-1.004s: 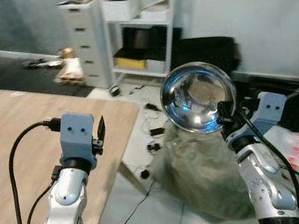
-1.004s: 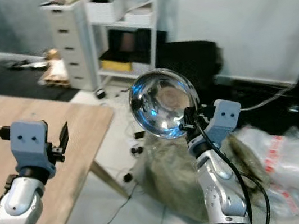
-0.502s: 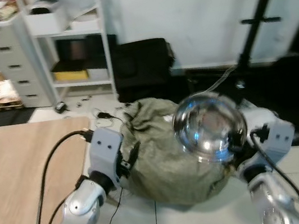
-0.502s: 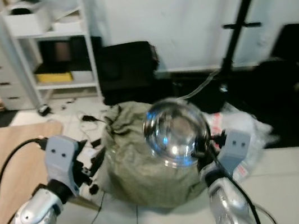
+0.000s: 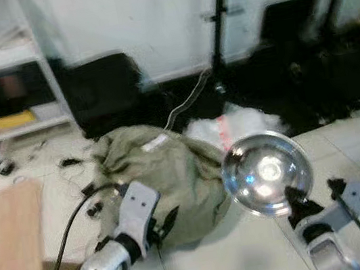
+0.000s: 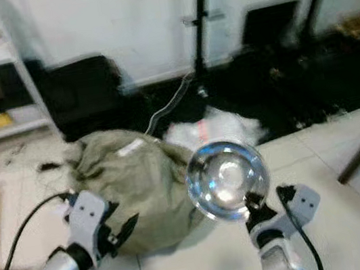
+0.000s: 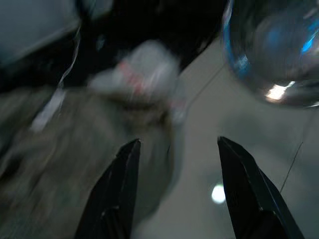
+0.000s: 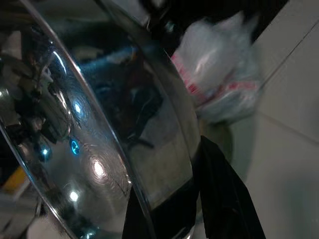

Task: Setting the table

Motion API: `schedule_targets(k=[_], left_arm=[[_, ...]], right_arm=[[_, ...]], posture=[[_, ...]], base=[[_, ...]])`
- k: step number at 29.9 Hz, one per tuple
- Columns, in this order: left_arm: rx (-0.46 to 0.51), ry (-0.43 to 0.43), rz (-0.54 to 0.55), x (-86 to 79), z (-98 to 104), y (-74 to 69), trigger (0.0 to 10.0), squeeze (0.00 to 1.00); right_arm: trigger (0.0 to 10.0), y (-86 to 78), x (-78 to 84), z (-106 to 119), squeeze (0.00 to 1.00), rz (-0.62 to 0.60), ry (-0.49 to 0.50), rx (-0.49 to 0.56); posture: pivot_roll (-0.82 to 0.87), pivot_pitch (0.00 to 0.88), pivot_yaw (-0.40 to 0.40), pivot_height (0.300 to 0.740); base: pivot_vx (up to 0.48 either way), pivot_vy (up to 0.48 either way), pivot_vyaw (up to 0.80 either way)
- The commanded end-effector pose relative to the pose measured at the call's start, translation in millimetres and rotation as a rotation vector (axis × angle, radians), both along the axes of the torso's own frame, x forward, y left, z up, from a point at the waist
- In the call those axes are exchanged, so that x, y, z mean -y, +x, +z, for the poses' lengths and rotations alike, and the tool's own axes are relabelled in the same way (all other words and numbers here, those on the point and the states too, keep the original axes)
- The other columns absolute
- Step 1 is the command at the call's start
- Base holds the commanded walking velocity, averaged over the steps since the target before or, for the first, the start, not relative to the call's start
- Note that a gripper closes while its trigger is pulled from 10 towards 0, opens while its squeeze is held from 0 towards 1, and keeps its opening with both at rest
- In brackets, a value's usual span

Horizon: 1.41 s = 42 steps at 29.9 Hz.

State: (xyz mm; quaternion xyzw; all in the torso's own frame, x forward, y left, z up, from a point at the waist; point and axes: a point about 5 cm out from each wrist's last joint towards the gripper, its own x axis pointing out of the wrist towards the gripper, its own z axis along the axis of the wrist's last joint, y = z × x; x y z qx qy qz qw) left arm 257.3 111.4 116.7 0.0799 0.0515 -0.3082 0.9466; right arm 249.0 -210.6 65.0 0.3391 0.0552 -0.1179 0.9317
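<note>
The bowl is shiny silver with blue glints, the bag olive green, the floor pale grey tiles.

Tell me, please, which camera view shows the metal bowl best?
The left eye view: the whole metal bowl shows, held at its rim by the right claw. The right wrist view gives a close partial wall, the left wrist view one blurred edge.

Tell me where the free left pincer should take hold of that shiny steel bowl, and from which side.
Take the thin rim of the shiny round steel bowl on its left edge, approaching from the robot's left. The right pincer already pinches the lower rim, the bowl is tilted with its mouth toward the camera, and the open left pincer is on that side.
</note>
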Motion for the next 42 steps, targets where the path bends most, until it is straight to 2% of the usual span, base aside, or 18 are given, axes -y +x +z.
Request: schedule_targets(k=[1, 14, 20, 29, 42], left_arm=[[-0.032, 0.009, 0.005, -4.5, -8.1, -3.8, 10.0, 0.00], [-0.023, 0.005, -0.005, -4.8, -9.9, -3.8, 10.0, 0.00], [-0.035, -0.051, 0.012, -3.3, -5.8, -1.1, 10.0, 0.00], [0.019, -0.101, 0.041, -3.1, 8.4, 5.6, 10.0, 0.00], [0.060, -0.179, 0.085, 0.8, 27.6, 14.5, 10.0, 0.00]], right_arm=[[10.0, 1.1, -10.5, 1.0, 0.00, 0.010, 0.048, 0.024], [10.0, 1.8, -12.2, 4.7, 0.00, 0.012, 0.078, 0.043], [10.0, 2.5, -13.6, 8.7, 0.00, 0.027, 0.060, 0.057], [10.0, 6.8, -17.3, 17.9, 0.00, 0.048, 0.069, 0.089], [10.0, 19.8, -31.9, 51.0, 0.00, 0.128, 0.072, 0.206]], posture=[[-0.03, 0.017, 0.083, 0.740], [-0.03, 0.014, 0.085, 0.740], [-0.04, 0.014, 0.085, 0.740], [-0.04, 0.014, 0.082, 0.740], [-0.04, 0.012, 0.077, 0.740]], base=[[0.000, 0.000, -0.80], [0.000, 0.000, -0.80], [0.000, 0.000, -0.80], [0.000, 0.000, -0.80], [0.000, 0.000, -0.80]])
